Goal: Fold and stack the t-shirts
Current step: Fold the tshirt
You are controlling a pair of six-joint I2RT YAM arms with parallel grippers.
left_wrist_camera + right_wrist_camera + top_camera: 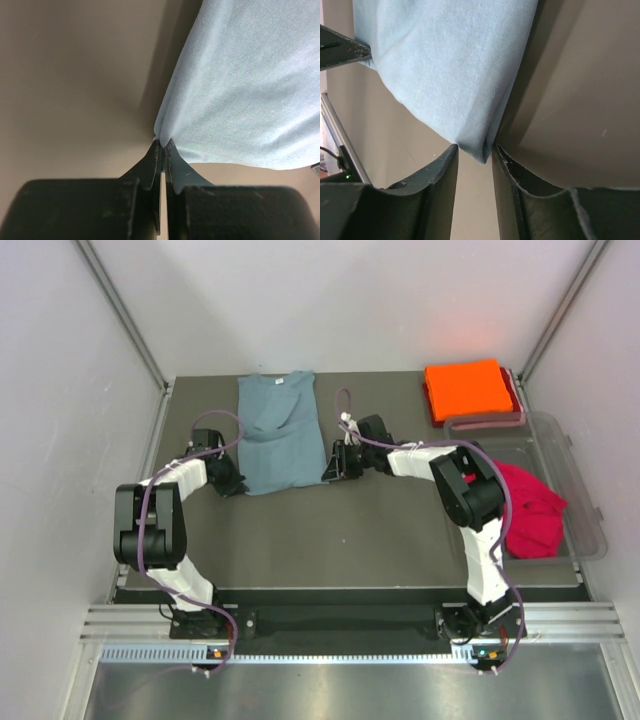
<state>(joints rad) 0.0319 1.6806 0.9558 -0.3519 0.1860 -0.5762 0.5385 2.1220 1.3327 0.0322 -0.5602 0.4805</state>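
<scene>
On the right of the table (350, 530), nearest the arm bases, the crimson red t-shirt (530, 510) was seen crumpled inside the clear plastic tub (588, 502). Further in, the near left corner of the grey-blue t-shirt (278, 435) was pinched by the left tool (162, 145), its jaws pressed together on the cloth. The near right corner was flanked by the right tool (475, 147), whose jaws were spread on either side of it and not closed on it. The grey-blue t-shirt was laid flat left of the table's middle, its long axis running near to far, the hem turned toward the arms and the collar pointed at the far edge. At the far right corner, the bright orange t-shirt (467, 388) was found folded into a neat square.
</scene>
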